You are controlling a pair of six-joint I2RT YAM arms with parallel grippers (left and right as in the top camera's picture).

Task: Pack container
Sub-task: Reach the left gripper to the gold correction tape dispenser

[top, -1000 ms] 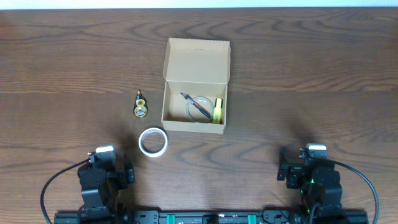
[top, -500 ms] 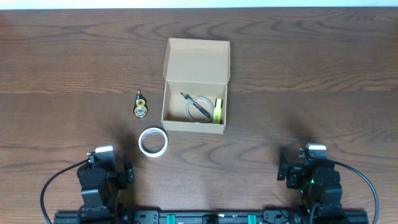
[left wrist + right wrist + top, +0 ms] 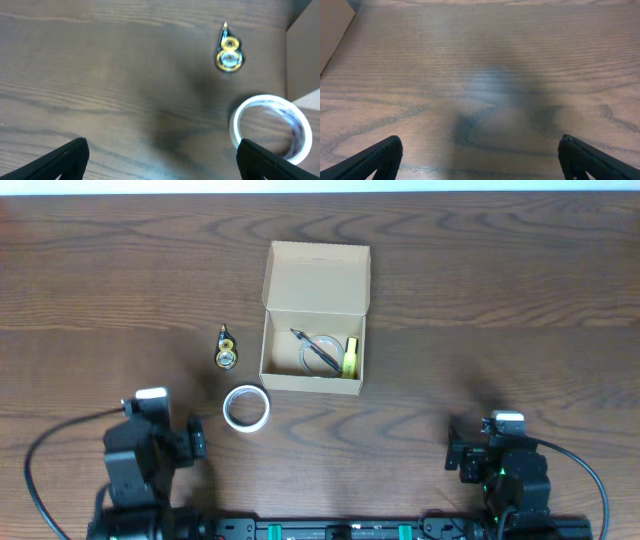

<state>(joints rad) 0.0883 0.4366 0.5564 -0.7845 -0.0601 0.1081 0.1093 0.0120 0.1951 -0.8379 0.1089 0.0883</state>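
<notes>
Tan cardboard container (image 3: pixel 314 320), lid flap open, upright mid-table, small items inside

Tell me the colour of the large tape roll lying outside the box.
White, slightly translucent tape roll; the left wrist view shows it best.

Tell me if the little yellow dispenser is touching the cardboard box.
Apart. The overhead view shows a plain strip of bare wood between the dispenser and the left wall of the box.

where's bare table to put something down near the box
Free: the table right of the box, and the wide stretch left of the small dispenser. Crowded: the box's left and front-left corner, where the dispenser and white tape roll sit close.
</notes>
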